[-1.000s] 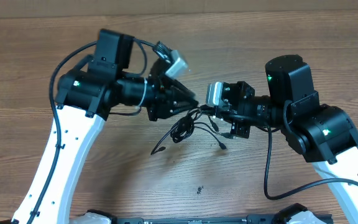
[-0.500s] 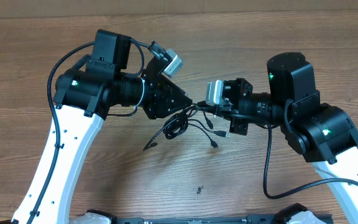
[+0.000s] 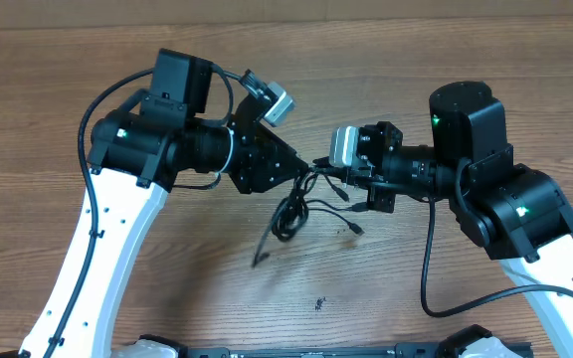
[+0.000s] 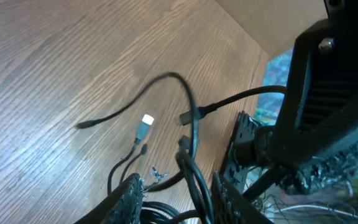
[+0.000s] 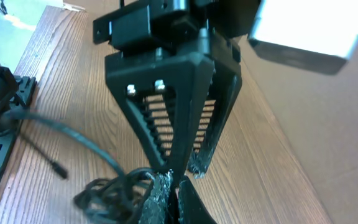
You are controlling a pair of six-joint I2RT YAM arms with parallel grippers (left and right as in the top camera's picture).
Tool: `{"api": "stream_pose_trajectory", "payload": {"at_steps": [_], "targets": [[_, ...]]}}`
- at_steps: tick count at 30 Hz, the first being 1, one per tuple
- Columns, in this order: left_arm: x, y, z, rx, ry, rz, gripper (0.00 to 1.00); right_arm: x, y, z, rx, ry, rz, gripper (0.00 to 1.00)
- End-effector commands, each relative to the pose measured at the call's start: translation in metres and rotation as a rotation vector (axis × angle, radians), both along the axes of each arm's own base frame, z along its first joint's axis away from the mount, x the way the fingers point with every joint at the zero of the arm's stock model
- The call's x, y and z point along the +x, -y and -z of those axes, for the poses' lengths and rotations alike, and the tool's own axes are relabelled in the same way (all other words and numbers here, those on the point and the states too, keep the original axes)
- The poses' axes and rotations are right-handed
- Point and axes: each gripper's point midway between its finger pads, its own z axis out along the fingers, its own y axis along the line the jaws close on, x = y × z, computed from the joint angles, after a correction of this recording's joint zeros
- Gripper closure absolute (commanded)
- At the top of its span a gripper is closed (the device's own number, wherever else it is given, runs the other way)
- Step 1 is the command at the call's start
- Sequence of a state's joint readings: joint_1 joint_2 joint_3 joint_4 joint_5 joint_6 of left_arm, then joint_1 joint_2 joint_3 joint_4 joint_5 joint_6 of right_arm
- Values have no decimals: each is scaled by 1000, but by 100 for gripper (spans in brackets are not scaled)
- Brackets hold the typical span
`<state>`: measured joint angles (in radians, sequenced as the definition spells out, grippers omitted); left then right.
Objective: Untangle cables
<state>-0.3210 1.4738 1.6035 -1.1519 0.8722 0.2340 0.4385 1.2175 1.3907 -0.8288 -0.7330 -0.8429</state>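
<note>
Between the two fingertip sets, near the middle of the brown wood-grain table (image 3: 446,60), the thin black cables (image 3: 288,211) with small plug ends hung as a loose knot.

1. Right pincer (image 3: 328,169): the pads were pressed together, and a strand from the knot ran straight into their tips. By judgement this pincer was clamped on that strand and served as the anchor that kept the knot raised.

2. Left pincer (image 3: 302,170): the jaws stood apart. The left wrist view showed cords passing through the gap without either pad pressing on them. The likely purpose was to free the knot or to reposition for a fresh grip on a single strand.

3. The tips of the two pincers faced each other, just beside one another, so the pull would act across the knot.

4. Orientation of the cables: the long axis of the bundle ran from the pinch point down and away from the tips, toward the robot's base side. One free tail pointed outward beneath the left pincer. A second strand lay beneath the right pincer, its plug end pointing away from the knot.

5. The small silvery plug (image 4: 146,125) lay ahead of the left pincer's pads, hanging well above the table.
</note>
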Motion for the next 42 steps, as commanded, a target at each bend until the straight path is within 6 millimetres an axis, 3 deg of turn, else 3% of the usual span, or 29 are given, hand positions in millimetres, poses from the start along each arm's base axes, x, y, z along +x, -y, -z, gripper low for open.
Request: {"api": "stream_pose_trajectory", "payload": {"at_steps": [1,22,24,29,35,42], "targets": [[-12,14,-5,-13,-6,47,62,-1,-1,-10,24,41,-11,96],[-24,18,0,6,-53,70,67,13,5,-9,-7,70,63,96],[-25,17,1,8,-76,62,60,17,7,-7,-23,76,91,96],[-28,16,2,9,-127,40,56,26,13,-3,-53,88,141,96],[-31,20,-5,-33,-166,43,13,31,17,-1,-73,95,174,96],[-33,28,-19,-113,-147,91,11,32,17,0,-77,96,179,96]]}}
